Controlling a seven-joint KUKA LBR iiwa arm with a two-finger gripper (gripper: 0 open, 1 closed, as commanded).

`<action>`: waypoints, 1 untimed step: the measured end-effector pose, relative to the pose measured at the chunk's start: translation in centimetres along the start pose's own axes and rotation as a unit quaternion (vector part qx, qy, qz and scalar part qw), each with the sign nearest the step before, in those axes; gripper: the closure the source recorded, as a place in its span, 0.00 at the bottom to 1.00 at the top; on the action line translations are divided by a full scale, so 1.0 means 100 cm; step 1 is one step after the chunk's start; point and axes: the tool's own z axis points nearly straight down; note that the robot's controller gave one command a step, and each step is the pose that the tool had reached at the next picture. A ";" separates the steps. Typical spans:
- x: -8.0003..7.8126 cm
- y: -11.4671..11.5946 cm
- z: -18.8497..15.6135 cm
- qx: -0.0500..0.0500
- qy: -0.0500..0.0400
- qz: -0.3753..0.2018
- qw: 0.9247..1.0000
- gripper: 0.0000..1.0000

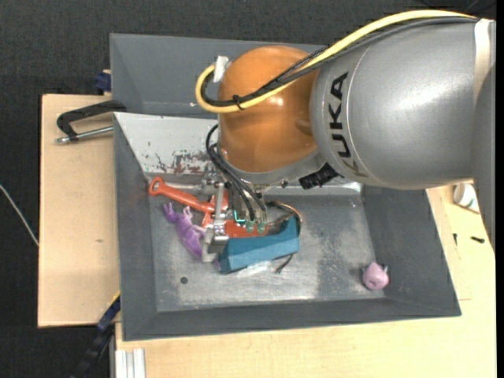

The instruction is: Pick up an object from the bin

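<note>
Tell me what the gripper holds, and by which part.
Cannot tell; the gripper sits low among an orange tool, a purple piece and a teal block.

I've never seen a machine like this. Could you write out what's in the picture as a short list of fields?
bin: grey metal, sloped walls
hand: low in the bin's middle, at the left end of the teal block
teal block: lying flat on the floor
orange tool: long, slanted, left of the hand
purple piece: just below the orange tool
pink lump: alone, near the floor's lower right corner
</note>
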 end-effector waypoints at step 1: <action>-0.002 -0.001 -0.005 -0.001 -0.004 0.002 1.000 0.00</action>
